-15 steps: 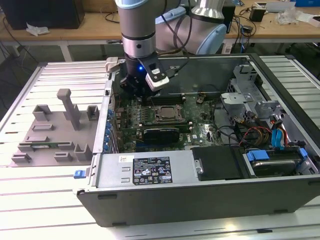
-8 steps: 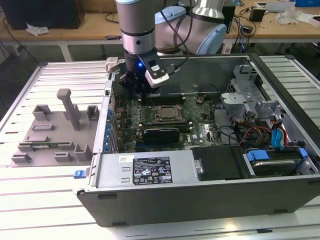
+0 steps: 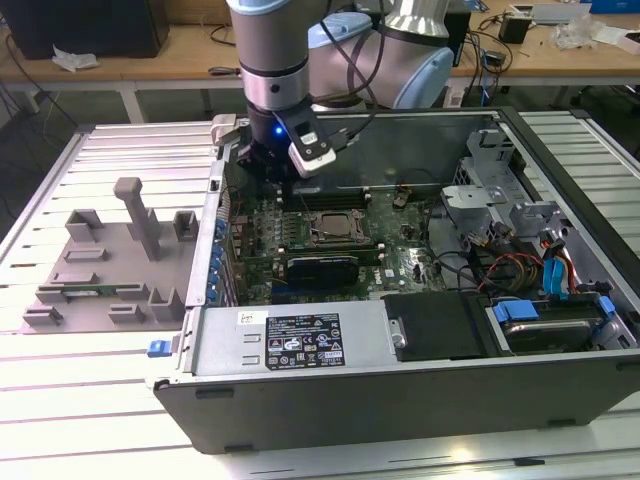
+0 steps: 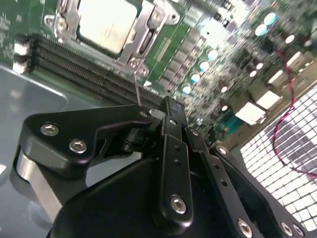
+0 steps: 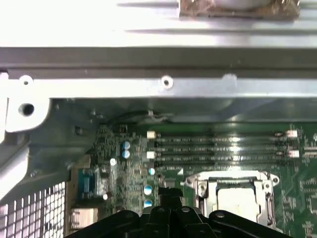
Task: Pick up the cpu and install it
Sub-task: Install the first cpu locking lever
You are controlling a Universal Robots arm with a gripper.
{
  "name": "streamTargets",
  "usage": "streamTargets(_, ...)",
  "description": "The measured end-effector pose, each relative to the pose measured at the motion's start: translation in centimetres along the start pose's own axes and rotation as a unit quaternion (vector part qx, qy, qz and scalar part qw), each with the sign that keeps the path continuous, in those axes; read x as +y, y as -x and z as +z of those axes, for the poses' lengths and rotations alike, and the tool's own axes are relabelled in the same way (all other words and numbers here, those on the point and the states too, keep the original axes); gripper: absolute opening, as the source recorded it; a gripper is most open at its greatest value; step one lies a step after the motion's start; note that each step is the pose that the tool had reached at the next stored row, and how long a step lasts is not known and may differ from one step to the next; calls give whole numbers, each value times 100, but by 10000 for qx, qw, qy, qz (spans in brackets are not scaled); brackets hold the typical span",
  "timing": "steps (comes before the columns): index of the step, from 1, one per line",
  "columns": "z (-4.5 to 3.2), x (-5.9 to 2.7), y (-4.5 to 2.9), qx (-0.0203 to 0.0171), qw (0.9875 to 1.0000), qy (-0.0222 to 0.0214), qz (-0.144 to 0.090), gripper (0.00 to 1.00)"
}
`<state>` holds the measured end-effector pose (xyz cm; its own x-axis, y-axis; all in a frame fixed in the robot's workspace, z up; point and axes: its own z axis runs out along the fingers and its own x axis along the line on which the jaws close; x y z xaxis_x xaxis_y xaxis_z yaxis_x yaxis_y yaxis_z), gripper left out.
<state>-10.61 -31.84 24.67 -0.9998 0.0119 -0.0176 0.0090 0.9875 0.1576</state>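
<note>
The gripper [image 4: 170, 106] hangs near the cpu [image 4: 106, 25] seated in its socket [image 4: 144, 38] — fingers pressed together, empty.

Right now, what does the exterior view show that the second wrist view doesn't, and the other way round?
Exterior view: the grey fixture tray, the power supply and the blue drive cables. Second wrist view: a perforated grille beside the board. Both: the gripper over the green motherboard, and the socket with the silver cpu in it.
</note>
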Motion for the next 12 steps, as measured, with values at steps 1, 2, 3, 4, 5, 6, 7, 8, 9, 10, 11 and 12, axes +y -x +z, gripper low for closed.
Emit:
streamTargets(1,0,0,-1,1,10000,65,1,11)
streamTargets(2,0,0,-1,1,9999,136,3,11)
streamTargets(3,0,0,-1,1,9999,173,3,11)
streamTargets(4,0,0,-1,1,9998,175,4,11)
streamTargets(5,1,0,0,1,9998,177,4,11)
streamTargets(6,0,0,0,2,9998,178,4,11)
streamTargets(7,0,-1,10,2,9998,178,2,11)
streamTargets(8,0,-2,32,4,9998,178,4,11)
streamTargets(9,0,-4,55,8,9998,178,5,11)
streamTargets(10,0,-6,77,12,9998,178,5,11)
streamTargets(11,0,-8,102,16,9998,177,6,11)
streamTargets(12,1,-11,135,22,9998,178,8,11)
